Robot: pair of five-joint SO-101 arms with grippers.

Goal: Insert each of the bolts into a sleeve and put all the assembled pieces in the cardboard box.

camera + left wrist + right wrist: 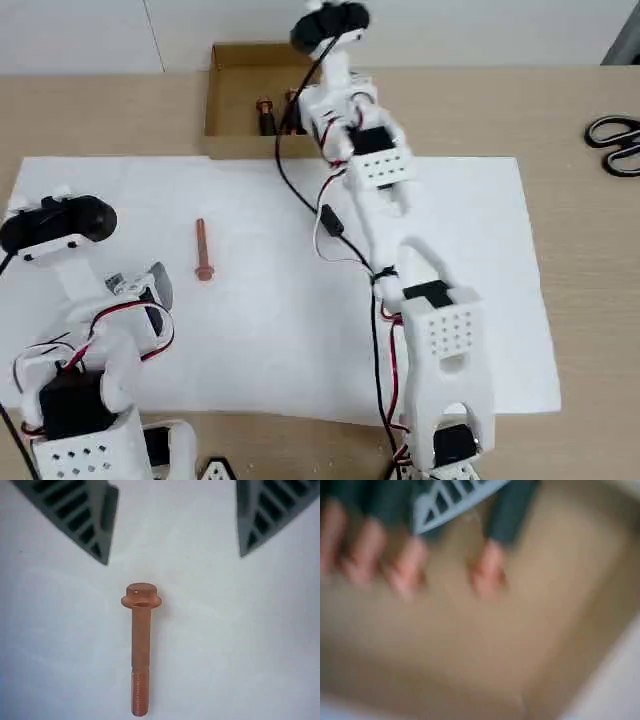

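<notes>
Left of centre in the high view, on the white sheet, a copper bolt lies alone, head toward the lower edge. Just short of its head the left gripper hangs with jaws spread wide, gripping nothing. At upper centre the cardboard box holds sleeved bolts. The right gripper sits over them, and I cannot tell whether it is open or closed. Scissors lie far right on the table.
</notes>
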